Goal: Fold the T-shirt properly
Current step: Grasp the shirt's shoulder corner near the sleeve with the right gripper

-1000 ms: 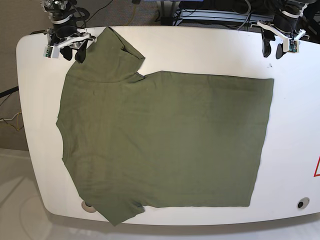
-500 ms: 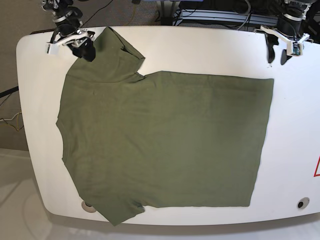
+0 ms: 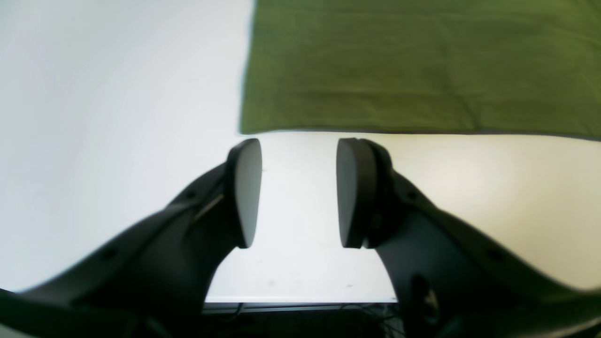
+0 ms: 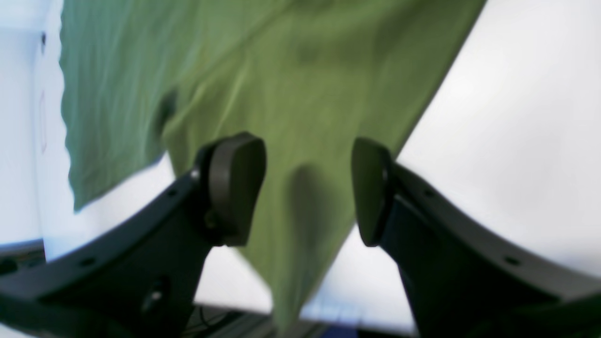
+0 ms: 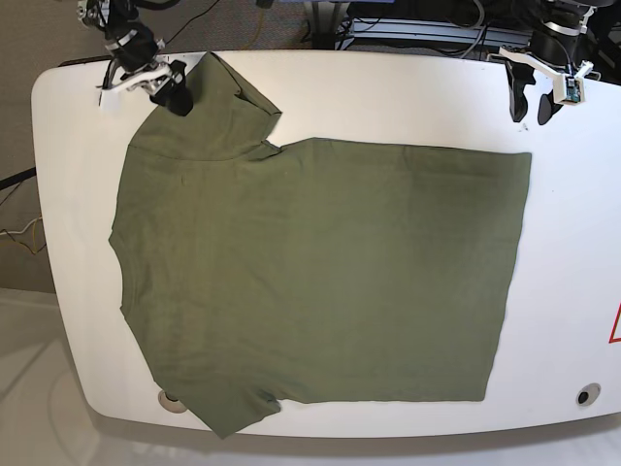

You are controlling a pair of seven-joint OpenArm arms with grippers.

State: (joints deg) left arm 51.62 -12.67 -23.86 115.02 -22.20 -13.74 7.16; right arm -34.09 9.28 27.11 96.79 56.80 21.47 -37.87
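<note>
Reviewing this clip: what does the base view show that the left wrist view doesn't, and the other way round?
Only the base view shows the whole T-shirt spread flat on the white table, both sleeves at that view's left, and the right tool at the far sleeve. Only the left wrist view shows the left tool close up: its pads stand apart with nothing between them, over bare table just short of the shirt's corner. Both share the green cloth, the white tabletop and the left tool, which the base view shows small at the far edge.
</note>
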